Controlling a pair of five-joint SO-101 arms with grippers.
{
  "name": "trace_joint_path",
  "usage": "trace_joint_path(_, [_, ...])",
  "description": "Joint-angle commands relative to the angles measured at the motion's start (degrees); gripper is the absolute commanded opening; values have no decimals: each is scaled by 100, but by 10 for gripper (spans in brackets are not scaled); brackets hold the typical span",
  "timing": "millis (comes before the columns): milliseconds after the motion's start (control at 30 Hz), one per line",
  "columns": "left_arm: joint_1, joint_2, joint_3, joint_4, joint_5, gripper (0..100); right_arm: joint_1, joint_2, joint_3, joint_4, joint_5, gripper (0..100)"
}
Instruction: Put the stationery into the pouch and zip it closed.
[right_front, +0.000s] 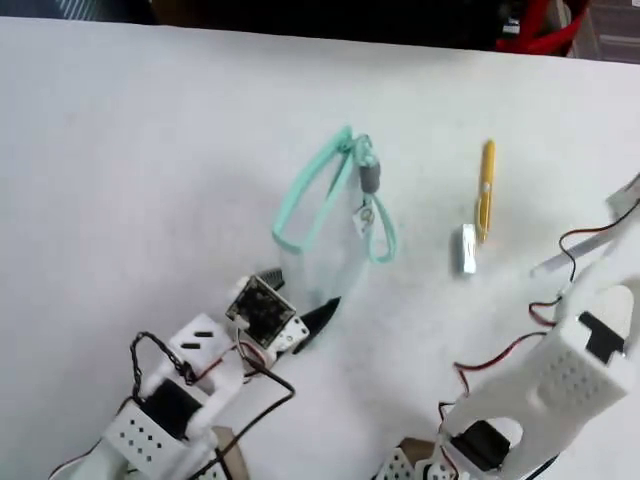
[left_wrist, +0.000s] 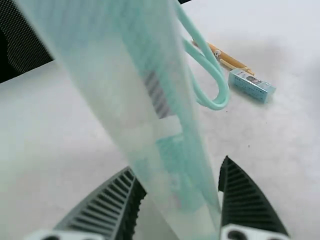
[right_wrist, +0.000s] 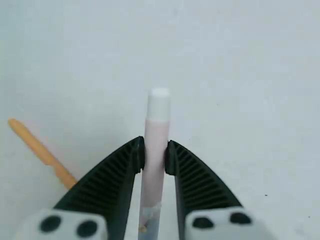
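Risk of jabbing pen (right_wrist: 159, 107) into slack pouch (left_wrist: 150, 100) wall, or tugging it out of left gripper (left_wrist: 177, 167), given floppy film and narrow mouth. Clamps near end of pouch lying mid-table in left jaws; pinches pen in right gripper (right_wrist: 155, 144), well apart from pouch.

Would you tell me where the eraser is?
In the high view the eraser lies on the table, right of the pouch, beside the yellow pen.

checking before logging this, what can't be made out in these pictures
Pouch contents: left wrist view, blurred through its translucent wall; high view, too small.
Pale stick, lower end: right wrist view, cut off by the bottom edge of the picture.
Yellow pen, one end: right wrist view, behind a jaw.
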Motion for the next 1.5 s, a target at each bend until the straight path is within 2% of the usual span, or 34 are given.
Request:
trace_joint_path(0, [66,-57,-35,18,-53,229,-119,-901,-765,576,79,19])
trace_joint_path(167, [48,-57,-35,53,-88,229,-426,-1525,-993,1156,598,19])
trace_joint_path(333, [48,-48,-35,53,-79,229,-664,-1930,-993,1798,703,19])
trace_joint_path(567, [48,-31,-26,62,-88,229,-699,-2941,-519,1842,730,19])
trace_joint_path(667, [48,-48,-26,149,-88,229,-857,-3679,-18,1842,958,19])
trace_joint_path(900, [48,-57,-26,167,-88,229,-2000,-5341,870,1833,1292,19])
trace_joint_path(1100, [48,-57,-26,167,-88,229,-3029,-5930,1002,1824,1248,19])
trace_joint_path(1467, [84,-57,-26,167,-53,229,-5007,-6703,1002,163,1240,19])
